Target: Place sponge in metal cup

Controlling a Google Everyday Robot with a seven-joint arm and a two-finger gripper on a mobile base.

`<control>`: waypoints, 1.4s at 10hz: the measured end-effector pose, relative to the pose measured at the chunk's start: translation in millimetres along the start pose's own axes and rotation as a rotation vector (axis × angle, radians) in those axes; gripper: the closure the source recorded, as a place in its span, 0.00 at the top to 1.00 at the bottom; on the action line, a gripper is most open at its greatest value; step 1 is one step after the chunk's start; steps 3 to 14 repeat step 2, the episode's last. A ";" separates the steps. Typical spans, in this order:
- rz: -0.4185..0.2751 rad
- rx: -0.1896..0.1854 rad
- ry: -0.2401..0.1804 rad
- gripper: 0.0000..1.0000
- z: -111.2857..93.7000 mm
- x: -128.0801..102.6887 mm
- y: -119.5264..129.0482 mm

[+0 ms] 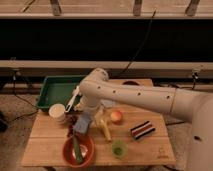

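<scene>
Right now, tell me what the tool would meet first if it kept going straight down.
The tool points down at the table, but what lies right under it is hidden, so I can't tell what it would meet first. Depth is unclear from this view.

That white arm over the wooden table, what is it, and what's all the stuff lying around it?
It is a robot's one arm, seen by a single camera looking down at a wooden table. Its end effector is low at the table's left-middle, with a blue-grey block on it. Nearby lie a banana, a peach-coloured fruit, a striped block, a small green cup, a red bowl with something green inside, and a white cup. A green tray sits at the back left. I cannot make out a metal cup.
</scene>
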 end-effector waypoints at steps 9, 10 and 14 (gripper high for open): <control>0.010 0.011 -0.016 0.80 -19.3 12.5 4.6; 0.010 0.011 -0.016 0.80 -19.3 12.5 4.6; 0.010 0.011 -0.016 0.80 -19.3 12.5 4.6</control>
